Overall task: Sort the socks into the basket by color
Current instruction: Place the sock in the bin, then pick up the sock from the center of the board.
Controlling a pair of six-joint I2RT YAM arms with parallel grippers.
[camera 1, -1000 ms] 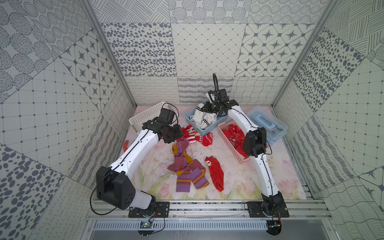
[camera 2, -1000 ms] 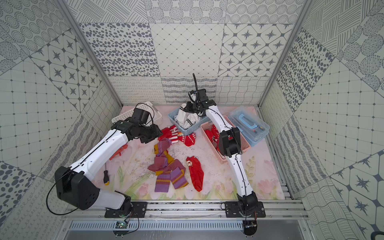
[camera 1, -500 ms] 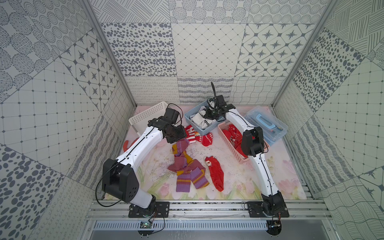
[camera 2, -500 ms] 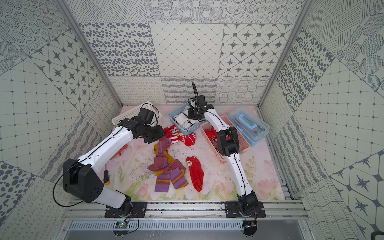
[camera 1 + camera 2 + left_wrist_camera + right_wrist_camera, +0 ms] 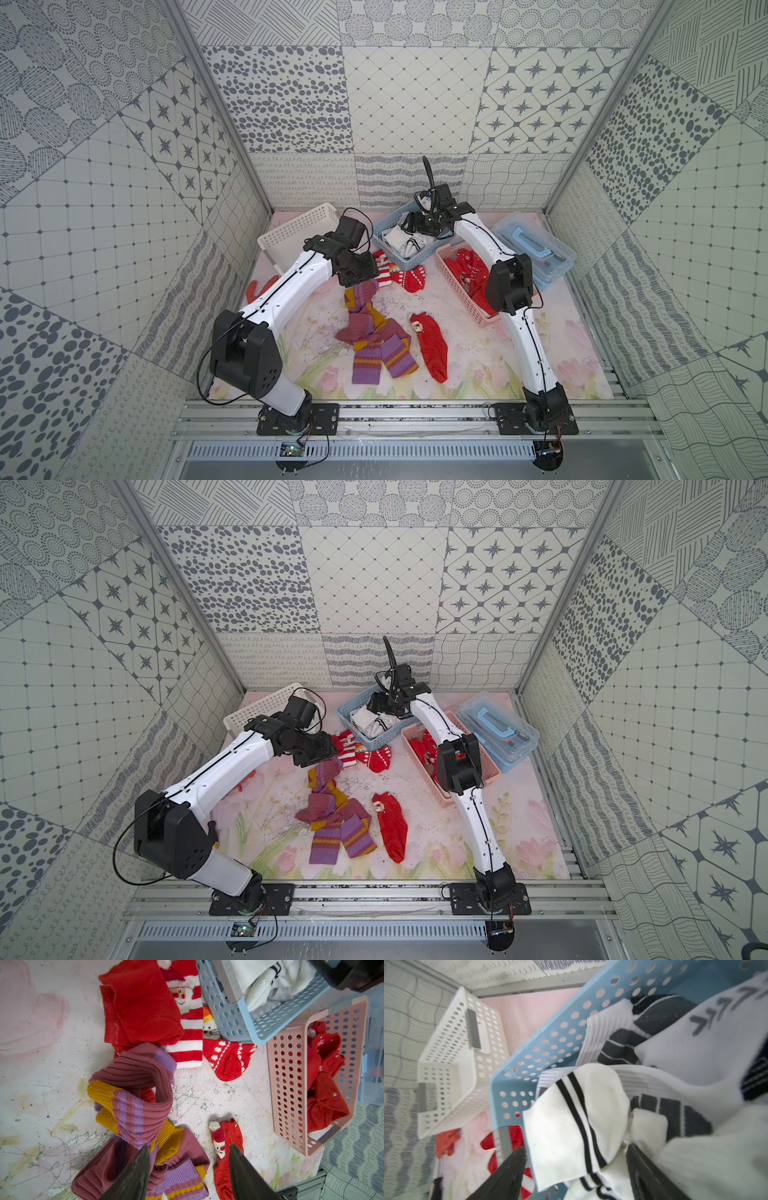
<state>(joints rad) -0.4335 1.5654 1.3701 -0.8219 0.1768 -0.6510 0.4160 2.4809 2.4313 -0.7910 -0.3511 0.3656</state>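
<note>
Left end effector [image 5: 189, 1147] is hovering over the purple-mauve socks [image 5: 374, 336] at the centre of the table [image 5: 540, 357], fingers spread and gripping nothing. Right end effector [image 5: 576, 1148] is hanging over the blue basket [image 5: 415, 260] at the far side, fingers parted. A white sock [image 5: 577, 1126] with two black stripes is lying loose beneath them, inside the basket (finger contact cannot be confirmed). Other white socks [image 5: 695, 1047] are filling that basket. Red socks [image 5: 471, 270] are sitting in the pink basket [image 5: 459, 291] on the right. One red sock [image 5: 432, 349] is lying near centre. Red patterned socks [image 5: 409, 276] are lying against the blue basket's near side. The white basket [image 5: 291, 232] is standing far left.
</note>
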